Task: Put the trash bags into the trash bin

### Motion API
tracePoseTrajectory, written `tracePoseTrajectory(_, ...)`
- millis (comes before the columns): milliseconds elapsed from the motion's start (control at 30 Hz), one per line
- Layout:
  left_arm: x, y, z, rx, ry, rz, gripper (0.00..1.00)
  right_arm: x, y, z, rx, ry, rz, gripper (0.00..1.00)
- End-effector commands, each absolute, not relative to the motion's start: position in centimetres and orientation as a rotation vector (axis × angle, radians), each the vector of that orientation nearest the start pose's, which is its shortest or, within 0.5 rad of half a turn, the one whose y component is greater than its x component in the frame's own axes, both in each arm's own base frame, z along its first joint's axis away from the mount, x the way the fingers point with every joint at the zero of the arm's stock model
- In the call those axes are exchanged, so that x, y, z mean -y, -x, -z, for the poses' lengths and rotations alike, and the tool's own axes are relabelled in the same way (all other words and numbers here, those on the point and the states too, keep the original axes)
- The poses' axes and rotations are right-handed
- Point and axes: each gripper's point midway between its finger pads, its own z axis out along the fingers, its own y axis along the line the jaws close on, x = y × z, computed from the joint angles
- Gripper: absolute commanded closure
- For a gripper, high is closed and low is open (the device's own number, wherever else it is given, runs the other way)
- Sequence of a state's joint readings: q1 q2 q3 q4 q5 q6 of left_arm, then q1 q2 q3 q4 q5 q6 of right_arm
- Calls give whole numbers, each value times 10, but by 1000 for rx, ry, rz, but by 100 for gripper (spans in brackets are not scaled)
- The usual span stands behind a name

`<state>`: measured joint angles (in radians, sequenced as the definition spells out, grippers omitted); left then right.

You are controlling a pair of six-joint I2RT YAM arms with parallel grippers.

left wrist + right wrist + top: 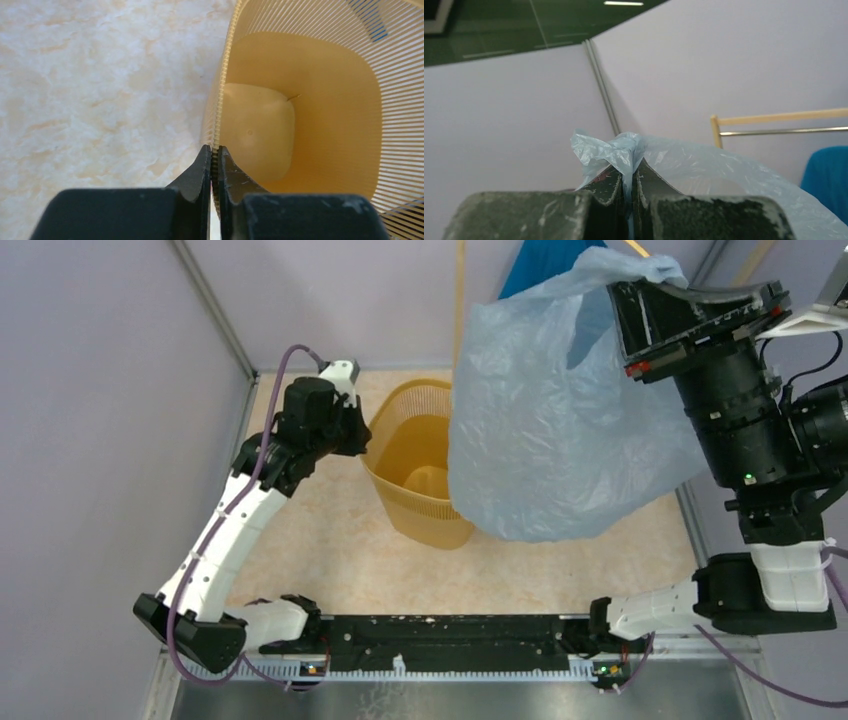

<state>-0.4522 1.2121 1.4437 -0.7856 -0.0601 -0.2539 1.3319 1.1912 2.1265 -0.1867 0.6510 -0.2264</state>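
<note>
Two grips show on my screens. The left fingers (207, 162) are pinched closed on the rim of the tall yellow-orange translucent plastic trash bin (425, 490), one finger outside the slatted wall and one inside. The right fingers (638, 180) are clamped tight on a bunched corner of the thin, crinkly, pale blue translucent plastic trash bag (560, 410), with a tuft of film poking up between the tips.

From the top view the trash bin stands upright toward the back of the beige marbled desk (330, 550), its mouth facing up; the left arm holds it at its left rim. My left wrist view looks down past the slats onto the bin's smooth pale floor.

The trash bag hangs in the air from the raised right arm, spread wide, up and to the right of the trash bin. Its lower part covers the bin's right rim in the top view, and I cannot tell whether film and rim touch.

Behind the bag a solid bright blue cloth (545, 265) shows at the top edge; in the right wrist view it sits low on the right, under a pale wooden rail (774, 118). Lilac partition walls (100, 440) close in the desk.
</note>
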Motion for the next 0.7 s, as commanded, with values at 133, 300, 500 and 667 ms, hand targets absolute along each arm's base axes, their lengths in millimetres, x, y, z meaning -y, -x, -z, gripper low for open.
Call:
tracePoseTrajectory(133, 169, -294, -339, -2019, -269, 511, 65, -264, -158, -722, -975, 153, -946, 100)
tracePoseTrajectory(300, 157, -287, -351, -1976, -267, 467, 46, -286, -169, -715, -1015, 121, -933, 100)
tracePoseTrajectory(500, 126, -283, -365, -1923, -195, 320, 25, -278, -205, -682, -1144, -10, -690, 100)
tracePoseTrajectory(667, 101, -275, -386, -1833, -111, 243, 1, -268, -249, -631, -1232, -95, -212, 100)
